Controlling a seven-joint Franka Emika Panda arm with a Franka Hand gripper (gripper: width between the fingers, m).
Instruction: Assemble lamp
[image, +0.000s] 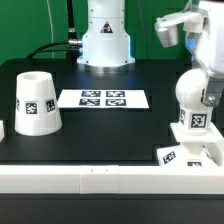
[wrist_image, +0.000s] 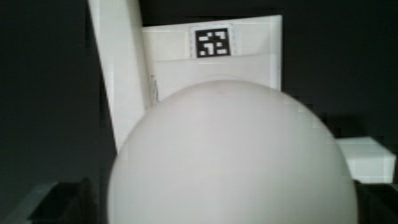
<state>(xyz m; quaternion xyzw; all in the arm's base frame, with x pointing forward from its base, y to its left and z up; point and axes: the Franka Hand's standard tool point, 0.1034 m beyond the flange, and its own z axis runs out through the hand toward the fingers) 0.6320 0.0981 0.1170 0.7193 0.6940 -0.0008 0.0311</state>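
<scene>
The bulb (image: 192, 97) stands upright on the flat square base (image: 178, 155) at the exterior view's right, its tagged stem pointing down. My gripper (image: 206, 95) reaches down from the upper right and stands open, with one jaw on each side of the ball head. I cannot tell whether the jaws touch it. In the wrist view the bulb (wrist_image: 222, 150) fills the space between my gripper (wrist_image: 217, 208), and the base (wrist_image: 222, 60) with its tag lies beyond it. The tapered shade (image: 38, 102) stands mouth-down at the exterior view's left.
The marker board (image: 104, 98) lies flat in the middle of the black table. The robot's base (image: 105, 40) rises behind it. A white rail (image: 100, 178) runs along the table's front edge, and it shows beside the base as a white wall (wrist_image: 116, 60).
</scene>
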